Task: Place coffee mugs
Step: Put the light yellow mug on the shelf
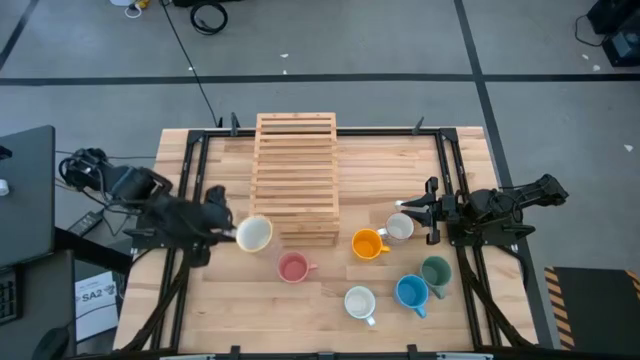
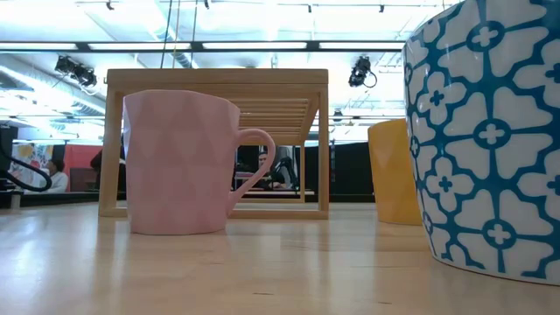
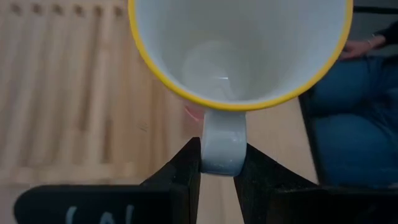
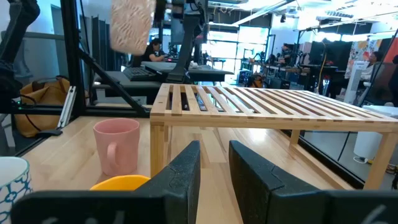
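The left claw (image 3: 217, 165) pinches the handle of a yellow-rimmed white mug (image 3: 239, 46), held just beside the slatted wooden rack (image 1: 296, 175). The right claw (image 1: 405, 212), fingers slightly apart with nothing visibly between them, sits beside a grey mug (image 1: 400, 228) and an orange mug (image 1: 368, 244) on the bench (image 1: 240, 310).

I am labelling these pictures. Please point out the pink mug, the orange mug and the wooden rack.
pink mug (image 1: 292, 267), high view, on its rim.
orange mug (image 1: 367, 244), high view, on its opening.
wooden rack (image 1: 295, 170), high view, on its slats.

6 mugs (image 1: 359, 302) stand on the table (image 1: 230, 300) beside the rack (image 1: 295, 175)
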Motion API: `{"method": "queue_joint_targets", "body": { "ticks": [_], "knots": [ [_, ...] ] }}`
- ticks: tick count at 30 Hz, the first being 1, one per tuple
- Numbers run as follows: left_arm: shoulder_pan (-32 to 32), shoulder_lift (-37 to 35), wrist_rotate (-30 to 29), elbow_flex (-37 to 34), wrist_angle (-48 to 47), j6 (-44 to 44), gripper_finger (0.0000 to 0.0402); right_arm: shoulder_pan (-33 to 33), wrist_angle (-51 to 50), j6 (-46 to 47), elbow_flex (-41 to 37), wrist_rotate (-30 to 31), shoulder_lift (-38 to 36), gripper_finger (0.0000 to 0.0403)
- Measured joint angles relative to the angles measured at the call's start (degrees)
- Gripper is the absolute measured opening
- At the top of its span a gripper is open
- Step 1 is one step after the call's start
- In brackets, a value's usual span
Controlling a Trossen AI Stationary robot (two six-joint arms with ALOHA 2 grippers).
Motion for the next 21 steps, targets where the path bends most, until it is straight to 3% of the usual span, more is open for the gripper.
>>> {"method": "queue_joint_targets", "body": {
  "ticks": [14,21],
  "knots": [
    [22.1,0.3,2.7,8.6,-1.5,17.7,0.0078,0.0,0.0,0.0,0.0,0.0,0.0,0.0091],
    [33.9,5.7,7.0,12.8,-1.2,24.0,0.0078,0.0,0.0,0.0,0.0,0.0,0.0,0.0091]
  ]
}}
